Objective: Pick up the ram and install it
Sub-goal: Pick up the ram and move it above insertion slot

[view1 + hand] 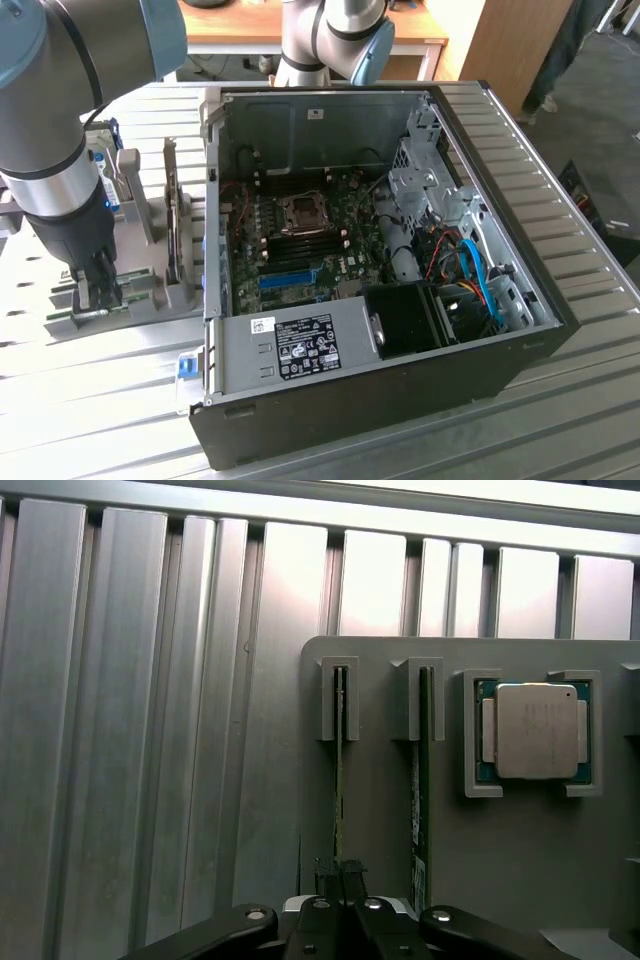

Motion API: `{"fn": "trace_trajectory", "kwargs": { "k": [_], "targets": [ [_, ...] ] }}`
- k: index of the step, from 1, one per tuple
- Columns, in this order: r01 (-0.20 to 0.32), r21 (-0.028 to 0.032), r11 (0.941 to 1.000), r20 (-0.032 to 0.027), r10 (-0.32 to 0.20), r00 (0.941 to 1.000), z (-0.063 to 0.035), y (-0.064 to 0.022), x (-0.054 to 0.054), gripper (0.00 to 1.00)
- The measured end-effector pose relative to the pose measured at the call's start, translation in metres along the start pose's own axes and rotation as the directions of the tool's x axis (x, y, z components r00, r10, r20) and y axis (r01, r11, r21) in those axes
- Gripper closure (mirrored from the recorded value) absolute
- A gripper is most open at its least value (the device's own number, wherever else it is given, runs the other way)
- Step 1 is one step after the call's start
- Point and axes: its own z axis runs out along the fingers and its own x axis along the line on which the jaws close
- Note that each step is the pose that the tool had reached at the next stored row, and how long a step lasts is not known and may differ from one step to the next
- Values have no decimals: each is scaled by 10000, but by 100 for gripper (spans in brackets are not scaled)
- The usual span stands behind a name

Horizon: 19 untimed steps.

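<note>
The gripper (340,878) is closed narrowly on the top edge of the ram (340,770). The ram is seated upright on its long edge in a slot of the grey holder (520,870) and is not lifted out. A second stick (421,780) is seated in the neighbouring slot, between the gripped ram and the processor chip (537,730), which is laid flat in its own recess. In the exterior view, the holder is located on the ribbed metal table (560,420), at the exterior view's left of the open computer case (400,400). Inside the case, the memory slots (300,240) are located just beside the processor socket (300,210).
</note>
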Motion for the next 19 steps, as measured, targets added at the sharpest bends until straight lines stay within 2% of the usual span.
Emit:
{"fn": "trace_trajectory", "kwargs": {
  "k": [12, 19],
  "targets": [
    [0, 0, 10000, 1, 0, 10000, -4, 0, -1, 89],
    [0, 0, 10000, 0, 0, 10000, -100, 4, -3, 89]
  ]
}}
